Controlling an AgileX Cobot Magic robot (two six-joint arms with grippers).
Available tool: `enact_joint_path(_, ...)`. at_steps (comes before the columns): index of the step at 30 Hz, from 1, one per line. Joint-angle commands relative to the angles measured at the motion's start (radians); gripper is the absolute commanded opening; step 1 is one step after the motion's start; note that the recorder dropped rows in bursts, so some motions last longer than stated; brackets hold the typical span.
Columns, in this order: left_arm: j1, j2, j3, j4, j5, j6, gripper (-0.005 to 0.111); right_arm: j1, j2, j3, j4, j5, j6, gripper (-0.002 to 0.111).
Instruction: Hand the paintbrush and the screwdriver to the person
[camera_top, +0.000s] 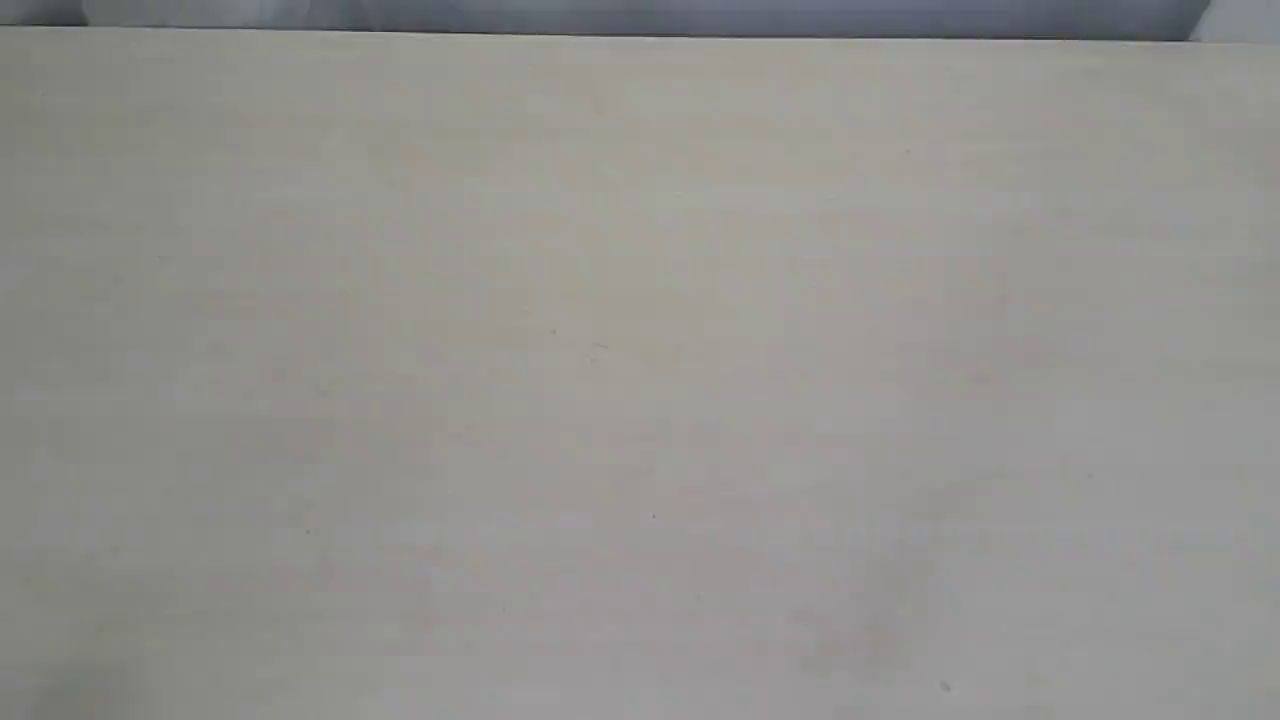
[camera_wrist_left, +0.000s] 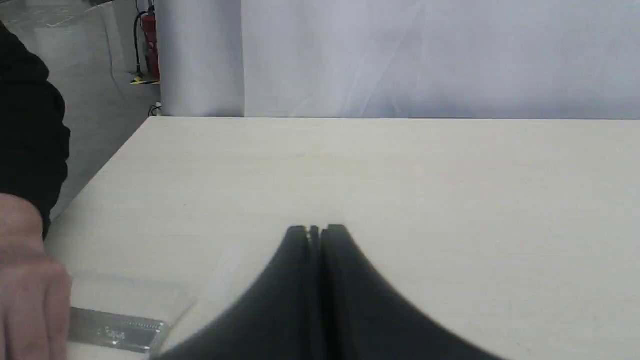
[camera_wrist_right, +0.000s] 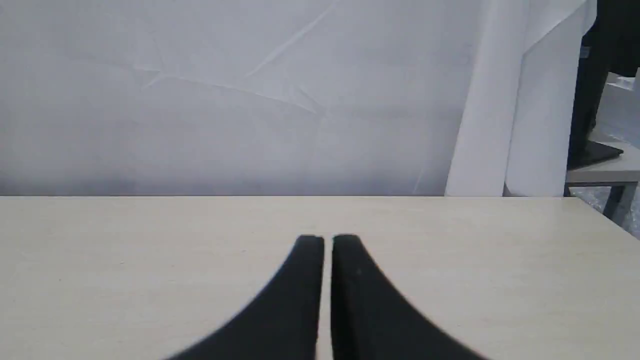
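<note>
In the left wrist view the paintbrush (camera_wrist_left: 117, 327) lies flat on the table, showing its silver ferrule and blurred pale bristles. The person's hand (camera_wrist_left: 27, 285), with a dark sleeve, rests over the handle end and hides it. My left gripper (camera_wrist_left: 316, 230) is shut and empty, off to the side of the brush and apart from it. My right gripper (camera_wrist_right: 327, 239) is shut with only a thin slit between its fingers, over bare table. The screwdriver is out of view. The exterior view shows neither gripper nor any of the task's things.
The pale wooden table (camera_top: 640, 380) fills the exterior view. Its side edge (camera_wrist_left: 100, 170) runs near the person's arm. A white curtain (camera_wrist_right: 250, 100) hangs behind the far edge. A red fire extinguisher (camera_wrist_left: 150, 45) stands on the floor, and a second table (camera_wrist_right: 605, 172) stands beyond the corner.
</note>
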Motion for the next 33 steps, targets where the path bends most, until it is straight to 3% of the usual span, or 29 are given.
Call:
enact_joint_path(1,-0.006,-0.002,0.002,-0.004,-0.010,-0.002,0.000,-0.006,-0.006,0.003,0.000,0.004,-0.004,0.004)
enact_joint_path(9,-0.006,-0.002,0.002,-0.004,-0.010,-0.002,0.000,0.062,-0.006,0.003,0.000,0.004,-0.004,0.004)
enact_joint_path(33,-0.006,-0.002,0.002,-0.002,-0.011,-0.002,0.000,0.062,-0.006,0.003,0.000,0.004,-0.004,0.004)
